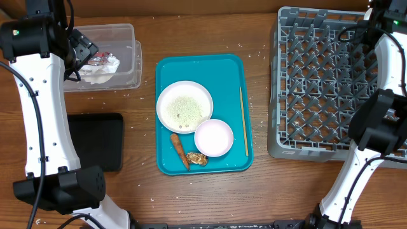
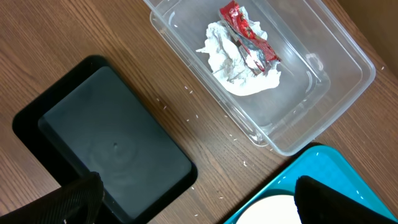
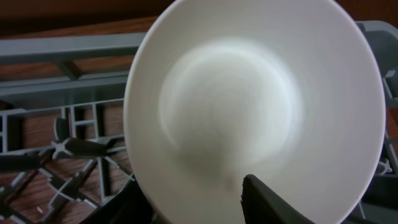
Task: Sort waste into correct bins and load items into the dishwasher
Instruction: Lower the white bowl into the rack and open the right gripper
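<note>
Jaws of the left gripper hang fully spread above the surface, between tub and black tray. The right gripper straddles the lower rim of a white bowl at the rack; whether it pinches I cannot tell. This bowl looks stiff, glazed, slippery and breakable, so the rim is the hold. On the teal tray: one plate of rice, one pink bowl, one sausage stick, one lump. In the tub: one wrapper on napkins.

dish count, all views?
3: rice-flecked plate and pink bowl on the teal tray; white bowl at the right pincer, by the rack. More may be hidden.
</note>
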`<state>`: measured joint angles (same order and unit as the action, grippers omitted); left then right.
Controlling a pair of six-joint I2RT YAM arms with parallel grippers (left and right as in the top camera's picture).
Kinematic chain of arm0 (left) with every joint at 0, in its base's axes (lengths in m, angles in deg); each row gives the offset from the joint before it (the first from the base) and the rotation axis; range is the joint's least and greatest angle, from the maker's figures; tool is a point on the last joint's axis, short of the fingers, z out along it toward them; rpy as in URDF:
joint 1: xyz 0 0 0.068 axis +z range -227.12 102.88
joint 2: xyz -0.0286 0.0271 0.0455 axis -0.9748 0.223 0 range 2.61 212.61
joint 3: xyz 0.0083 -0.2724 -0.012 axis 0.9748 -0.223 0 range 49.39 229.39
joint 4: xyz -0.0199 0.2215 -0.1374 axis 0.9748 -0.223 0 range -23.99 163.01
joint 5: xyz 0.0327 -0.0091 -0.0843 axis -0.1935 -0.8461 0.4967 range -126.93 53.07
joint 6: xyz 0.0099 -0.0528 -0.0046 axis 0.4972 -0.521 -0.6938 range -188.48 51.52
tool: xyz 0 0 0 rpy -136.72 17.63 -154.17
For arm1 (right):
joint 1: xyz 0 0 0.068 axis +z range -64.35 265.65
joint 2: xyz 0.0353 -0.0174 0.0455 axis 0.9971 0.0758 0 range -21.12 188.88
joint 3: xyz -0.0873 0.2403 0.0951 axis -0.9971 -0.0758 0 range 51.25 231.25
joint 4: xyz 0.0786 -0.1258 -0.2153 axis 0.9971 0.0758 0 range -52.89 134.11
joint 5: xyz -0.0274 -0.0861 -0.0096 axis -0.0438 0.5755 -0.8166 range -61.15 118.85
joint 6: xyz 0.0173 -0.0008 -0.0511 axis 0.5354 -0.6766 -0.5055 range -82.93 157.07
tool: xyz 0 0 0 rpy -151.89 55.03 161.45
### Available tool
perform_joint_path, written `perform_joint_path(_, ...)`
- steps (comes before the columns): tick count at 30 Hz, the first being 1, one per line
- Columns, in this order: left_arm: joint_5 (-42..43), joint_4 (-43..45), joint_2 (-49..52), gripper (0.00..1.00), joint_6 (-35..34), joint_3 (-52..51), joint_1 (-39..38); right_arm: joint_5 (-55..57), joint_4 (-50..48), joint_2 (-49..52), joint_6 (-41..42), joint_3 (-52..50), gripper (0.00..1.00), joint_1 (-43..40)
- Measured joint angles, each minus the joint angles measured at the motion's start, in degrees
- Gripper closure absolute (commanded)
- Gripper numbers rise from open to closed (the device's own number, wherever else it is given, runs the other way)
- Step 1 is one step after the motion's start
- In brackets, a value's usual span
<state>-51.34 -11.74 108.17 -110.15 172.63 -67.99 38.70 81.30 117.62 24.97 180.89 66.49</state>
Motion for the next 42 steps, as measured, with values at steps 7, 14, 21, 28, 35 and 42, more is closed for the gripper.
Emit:
perform_joint_path(7, 0.00, 0.00, 0.00, 0.00, 0.00, 0.00, 0.00, -0.46, -1.49, 0.00, -0.33, 0.00, 0.67, 0.00)
perform_joint_path(14, 0.00, 0.00, 0.00, 0.00, 0.00, 0.00, 0.00, -0.48, -0.37, 0.13, -0.42, 0.00, 0.77, 0.00)
perform_joint_path(21, 0.00, 0.00, 0.00, 0.00, 0.00, 0.00, 0.00, -0.42, -0.92, 0.42, -0.68, 0.13, 0.96, 0.00)
perform_joint_path(28, 0.00, 0.00, 0.00, 0.00, 0.00, 0.00, 0.00, 0.07, -1.03, 0.39, 0.04, 1.18, 0.96, -0.39)
perform_joint_path(35, 0.00, 0.00, 0.00, 0.00, 0.00, 0.00, 0.00, -0.94, 0.50, -2.25, 4.96, 1.16, 0.96, -0.57)
perform_joint_path(42, 0.00, -0.02, 0.00, 0.00, 0.00, 0.00, 0.00, -22.23, 6.36, -16.11, 8.96, 1.31, 0.96, -0.57)
